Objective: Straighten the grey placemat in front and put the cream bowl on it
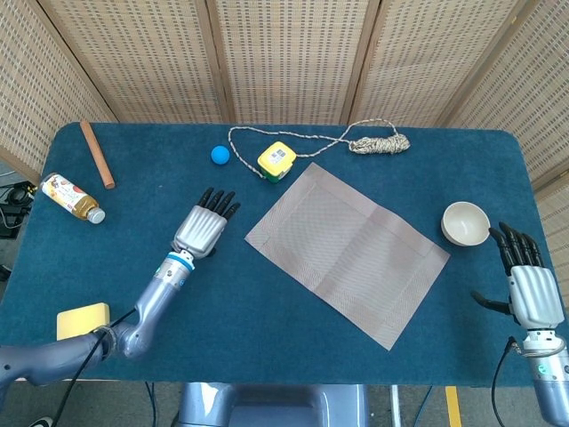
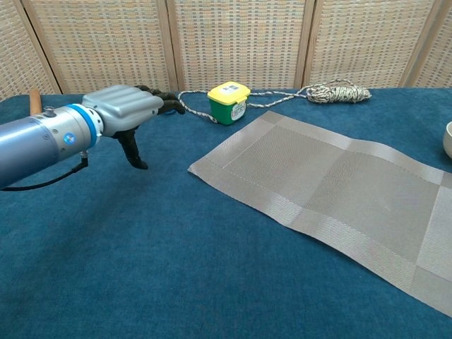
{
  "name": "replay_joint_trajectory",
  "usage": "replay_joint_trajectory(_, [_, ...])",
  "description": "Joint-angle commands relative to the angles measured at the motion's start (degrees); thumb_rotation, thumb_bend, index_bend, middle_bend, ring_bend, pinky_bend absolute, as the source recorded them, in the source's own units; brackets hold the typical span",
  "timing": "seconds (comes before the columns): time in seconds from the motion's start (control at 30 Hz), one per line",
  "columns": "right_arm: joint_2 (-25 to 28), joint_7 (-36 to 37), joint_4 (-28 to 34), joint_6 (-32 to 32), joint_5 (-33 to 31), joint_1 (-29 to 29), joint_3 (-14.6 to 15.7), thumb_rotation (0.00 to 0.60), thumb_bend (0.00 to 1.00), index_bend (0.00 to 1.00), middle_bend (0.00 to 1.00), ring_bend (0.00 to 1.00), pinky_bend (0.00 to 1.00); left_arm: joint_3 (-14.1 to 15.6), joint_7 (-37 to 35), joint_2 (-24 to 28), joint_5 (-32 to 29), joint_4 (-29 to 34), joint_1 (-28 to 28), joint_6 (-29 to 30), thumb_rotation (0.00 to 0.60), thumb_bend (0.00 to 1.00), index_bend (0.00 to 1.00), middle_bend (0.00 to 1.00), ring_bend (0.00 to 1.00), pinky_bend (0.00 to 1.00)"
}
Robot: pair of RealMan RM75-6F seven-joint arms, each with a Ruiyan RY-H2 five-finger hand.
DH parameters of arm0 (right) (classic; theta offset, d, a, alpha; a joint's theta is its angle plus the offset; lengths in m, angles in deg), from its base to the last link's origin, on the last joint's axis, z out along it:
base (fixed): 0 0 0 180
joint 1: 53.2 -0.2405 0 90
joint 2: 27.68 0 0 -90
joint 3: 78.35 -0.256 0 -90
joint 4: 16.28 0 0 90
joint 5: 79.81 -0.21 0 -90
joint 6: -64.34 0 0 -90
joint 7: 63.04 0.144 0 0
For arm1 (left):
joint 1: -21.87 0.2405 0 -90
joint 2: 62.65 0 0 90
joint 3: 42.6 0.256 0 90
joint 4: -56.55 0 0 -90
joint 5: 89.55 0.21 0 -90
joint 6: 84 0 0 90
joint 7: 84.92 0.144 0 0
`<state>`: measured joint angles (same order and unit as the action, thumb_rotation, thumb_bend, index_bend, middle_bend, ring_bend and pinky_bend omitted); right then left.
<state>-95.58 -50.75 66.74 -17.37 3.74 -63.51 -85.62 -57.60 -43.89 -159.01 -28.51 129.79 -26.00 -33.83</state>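
The grey placemat (image 1: 348, 252) lies flat but skewed on the blue surface (image 1: 222, 302), a thin woven sheet that looks light and floppy, so I'd pin and drag it by its left corner, near where the left hand (image 1: 202, 231) hovers with fingers straight and holding nothing. Just off its right corner sits the cream bowl (image 1: 465, 222), small, smooth, probably slippery and breakable, best taken by the rim; the right hand (image 1: 531, 290), nearer, hangs empty with fingers extended.

Silver robot hand (image 2: 123, 107), black fingers (image 1: 218, 201), blue wrist ring.
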Motion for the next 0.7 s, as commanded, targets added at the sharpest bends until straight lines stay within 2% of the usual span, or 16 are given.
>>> replay_joint_trajectory(0.03, [-0.03, 0.38, -0.24, 0.29, 0.07, -0.13, 0.04, 0.6, 0.24, 0.07, 0.0, 0.0, 0.0, 0.13, 1.45, -4.59, -1.69, -5.76, -3.52, -1.94, 0.6, 0.05, 0.09, 0.0, 0.0, 0.0])
replay_joint_trajectory(0.37, [-0.08, 1.88, -1.03, 0.34, -0.61, -0.16, -0.57, 0.6, 0.24, 0.08, 0.0, 0.0, 0.0, -1.45, -0.77, -13.5, -3.35, -19.23, -9.13, -4.22, 0.6, 0.06, 0.1, 0.0, 0.0, 0.0])
replay_joint_trajectory(0.7, [0.1, 3.21, -1.2, 0.04, -0.73, -0.08, -0.95, 0.6, 0.24, 0.08, 0.0, 0.0, 0.0, -1.49, -2.2, -19.63, -4.04, -28.05, -12.5, -6.44, 0.6, 0.07, 0.12, 0.0, 0.0, 0.0])
